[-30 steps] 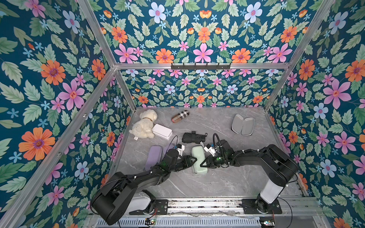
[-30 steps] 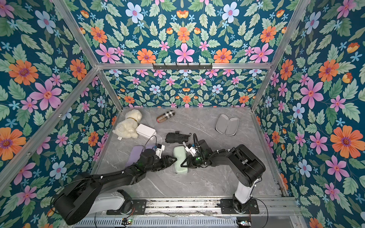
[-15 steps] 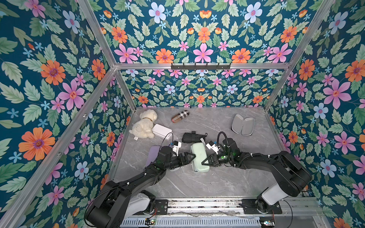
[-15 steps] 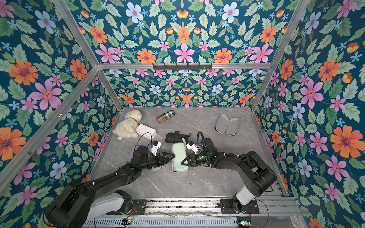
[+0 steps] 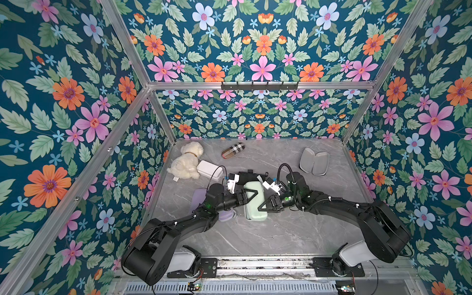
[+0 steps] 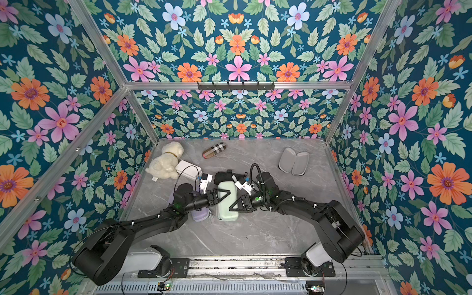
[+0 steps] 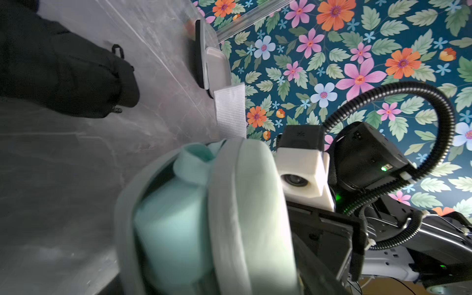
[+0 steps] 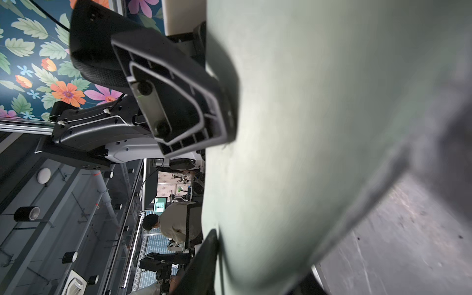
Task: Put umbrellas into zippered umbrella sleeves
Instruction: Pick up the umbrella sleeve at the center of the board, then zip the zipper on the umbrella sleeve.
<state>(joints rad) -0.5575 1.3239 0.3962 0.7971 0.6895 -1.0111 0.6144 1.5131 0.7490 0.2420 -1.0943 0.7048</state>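
The mint green sleeve (image 5: 255,212) (image 6: 226,212) is held up above mid-table in both top views. In the left wrist view its lid (image 7: 255,204) gapes, and the mint umbrella (image 7: 173,224) sits inside with a white strap (image 7: 229,112) sticking out. My left gripper (image 5: 251,196) comes in from the left, one finger flat on the lid. My right gripper (image 5: 263,204) holds the sleeve's right edge. Its upper finger (image 8: 207,255) lies against the lid. The black umbrella (image 5: 246,176) rests just behind. A lavender sleeve (image 5: 226,216) lies under my left arm.
An open grey-lined sleeve (image 5: 313,161) lies at the back right. At the back left are a plush dog (image 5: 185,161) and a white box (image 5: 209,169), with a tan plaid capsule (image 5: 233,150) behind them. The floral walls close in on three sides.
My left gripper has slid further over the sleeve's lid. My right arm has risen, and its gripper has stayed at the sleeve's right edge. The sleeve has been lifted.
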